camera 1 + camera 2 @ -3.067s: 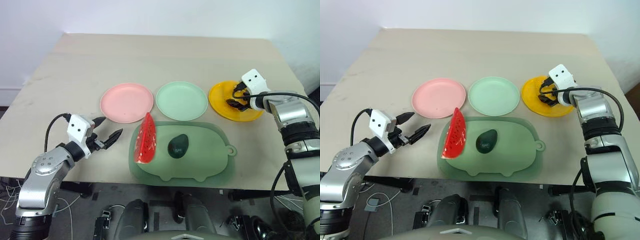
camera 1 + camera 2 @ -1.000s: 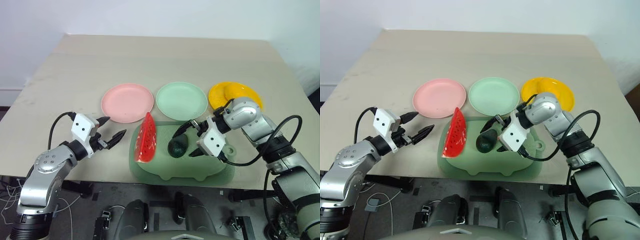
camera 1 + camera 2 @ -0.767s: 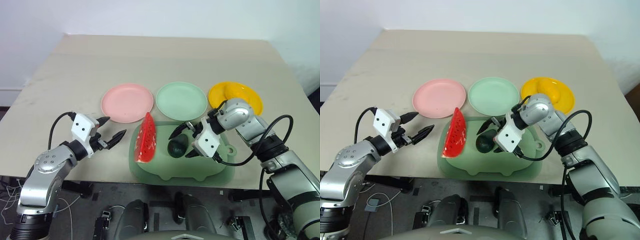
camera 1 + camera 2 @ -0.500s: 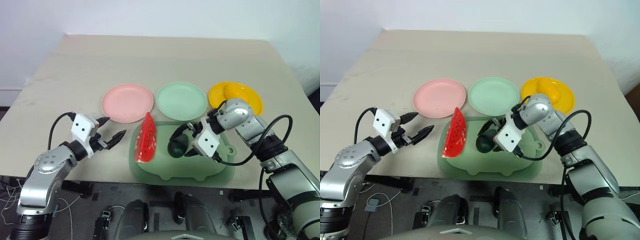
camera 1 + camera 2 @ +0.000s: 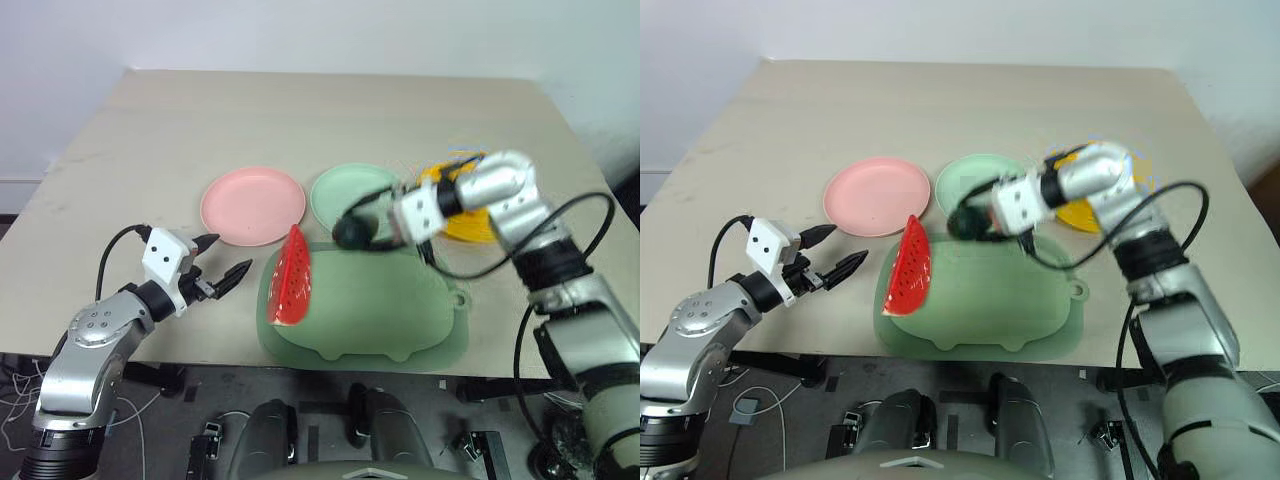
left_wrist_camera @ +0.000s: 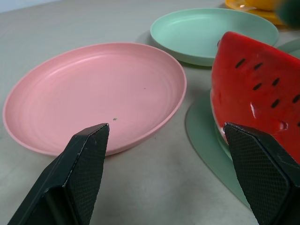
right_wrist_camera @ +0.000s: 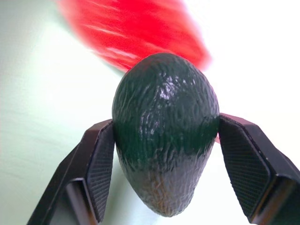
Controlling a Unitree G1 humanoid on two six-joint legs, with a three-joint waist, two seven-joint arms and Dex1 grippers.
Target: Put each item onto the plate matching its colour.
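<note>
The right gripper (image 5: 352, 232), clamped across the avocado (image 7: 165, 129) whose long axis runs along the fingers, carries it clear of the mat (image 5: 380, 310), with the mint green plate (image 5: 345, 190) directly beyond, while the left gripper (image 5: 220, 262) stands apart.

The left gripper (image 5: 218, 270) sits at lower left, fingers parted and empty. The right arm reaches from the right edge toward centre, its gripper (image 5: 352, 230) clamped on the avocado (image 7: 164, 131).
</note>
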